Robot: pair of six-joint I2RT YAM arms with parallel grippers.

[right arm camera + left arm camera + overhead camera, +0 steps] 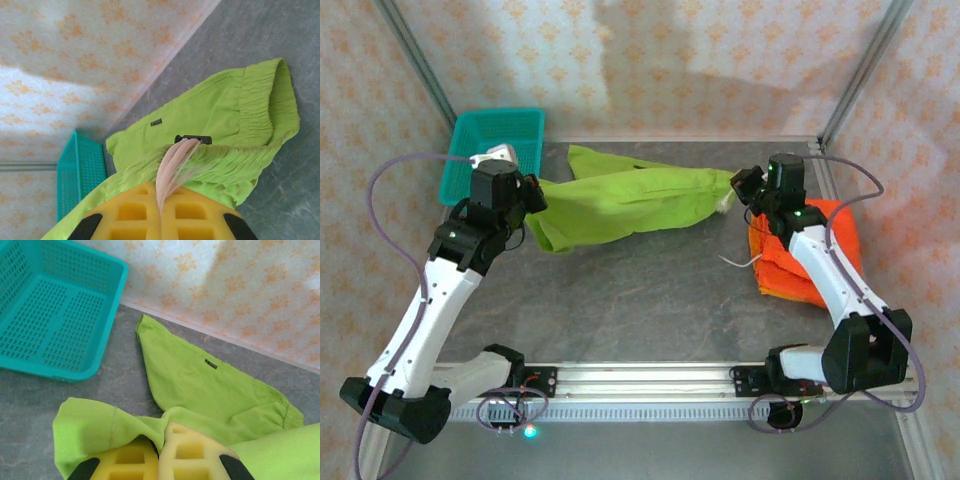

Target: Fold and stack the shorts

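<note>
**Lime green shorts** [630, 205]: spread lengthwise across the far half of the tabletop [650, 310], running left to right and held at both ends. The far part of the cloth rests flat on the grey surface. A small dark mark [211, 364] sits on its upper face.

**Left hand** [160, 445]: closed on a bunched fold at the left end of the green shorts. Its yellow pads [130, 460] press together, and the fabric wraps over their tips.

**Right hand** [161, 205]: closed on the gathered elastic waist [260, 110] at the right end. A pale drawstring [172, 162] is pinched between the pads, and a black cord stopper [192, 139] lies just beyond the tips.

**Orange shorts** [840, 235]: a folded pile at the right edge of the tabletop, partly under the right arm and near the waist end of the green pair. How many pairs the pile holds cannot be told. A thin white cord [735, 262] trails from its left side onto the surface.

**Teal mesh basket** [470, 165]: stands in the far left corner, just beside the left hand.

**Patterned wall** [670, 60]: backs the whole scene.

**Metal rail** [640, 375]: carries both arm bases along the near edge.
</note>
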